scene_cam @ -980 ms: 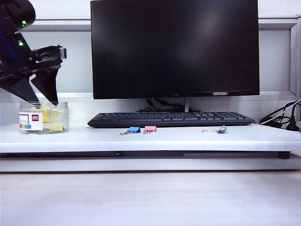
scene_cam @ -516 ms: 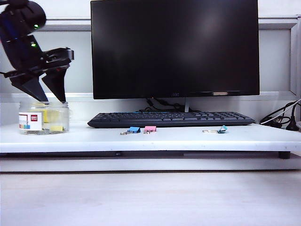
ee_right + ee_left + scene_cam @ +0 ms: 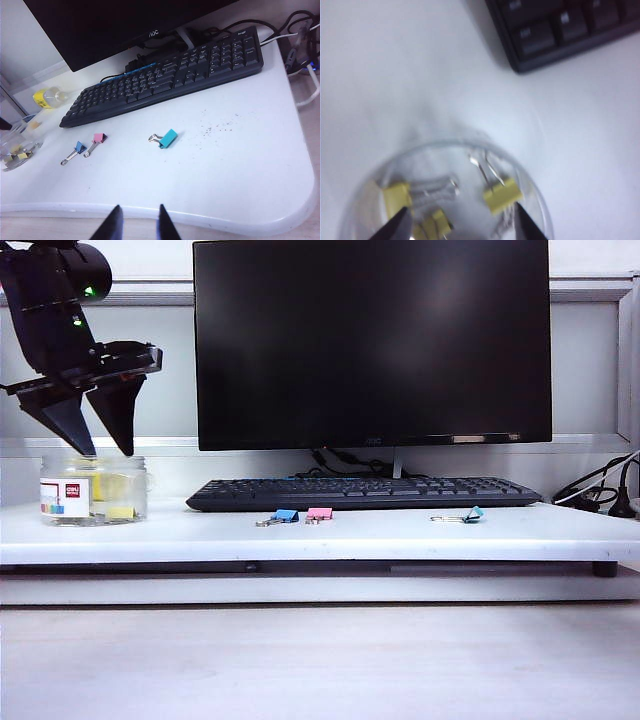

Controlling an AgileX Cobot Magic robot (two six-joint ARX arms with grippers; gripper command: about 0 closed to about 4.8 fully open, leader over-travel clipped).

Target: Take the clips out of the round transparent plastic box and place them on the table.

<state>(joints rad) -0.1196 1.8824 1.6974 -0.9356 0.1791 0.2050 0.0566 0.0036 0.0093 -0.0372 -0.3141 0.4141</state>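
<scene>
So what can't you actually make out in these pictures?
- How many clips lie in the round transparent plastic box: the left wrist view is blurred and cut off by the frame edge; the exterior view's label hides some.
- The label's print: too small.
- Right end effector: its arm is outside the exterior view; only the fingertips show in its wrist view.
- Left end effector, open above the box: whether a clip hangs from it is unclear.
</scene>
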